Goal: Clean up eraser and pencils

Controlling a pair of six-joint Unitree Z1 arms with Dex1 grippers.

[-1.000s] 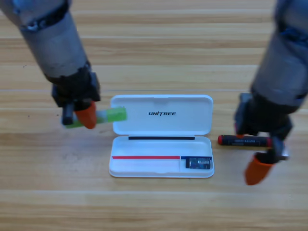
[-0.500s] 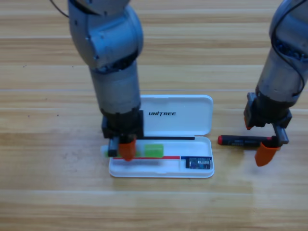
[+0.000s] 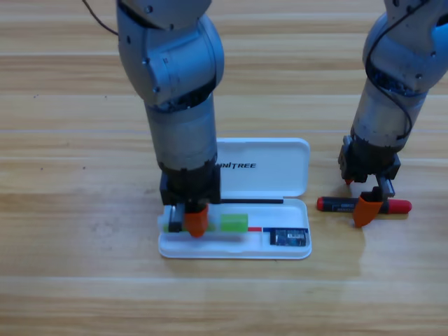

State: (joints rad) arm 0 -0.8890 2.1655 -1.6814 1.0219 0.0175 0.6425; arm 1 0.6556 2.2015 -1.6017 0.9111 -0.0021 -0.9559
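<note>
My left gripper (image 3: 193,221) reaches down to just over the tray of the open white case (image 3: 231,252) and is shut on the pale green pencil (image 3: 234,222). The pencil lies level over the tray, its bright green end to the right of the jaws. The eraser (image 3: 287,238), a small black block, sits in the tray's right compartment. The red-ended pencil (image 3: 336,204) with a black middle lies on the table right of the case. My right gripper (image 3: 361,199) points down over it, open, with one orange jaw in front of the stick and the other behind it.
The case's lid (image 3: 273,168) lies flat behind the tray with its inside up. The left arm's thick grey body (image 3: 175,84) rises over the lid's left end and hides it. Wooden table (image 3: 84,280) lies all around.
The left gripper carried the green pencil from left of the case over the tray and lowered it. The right gripper moved down until its jaws stood either side of the red pencil.
</note>
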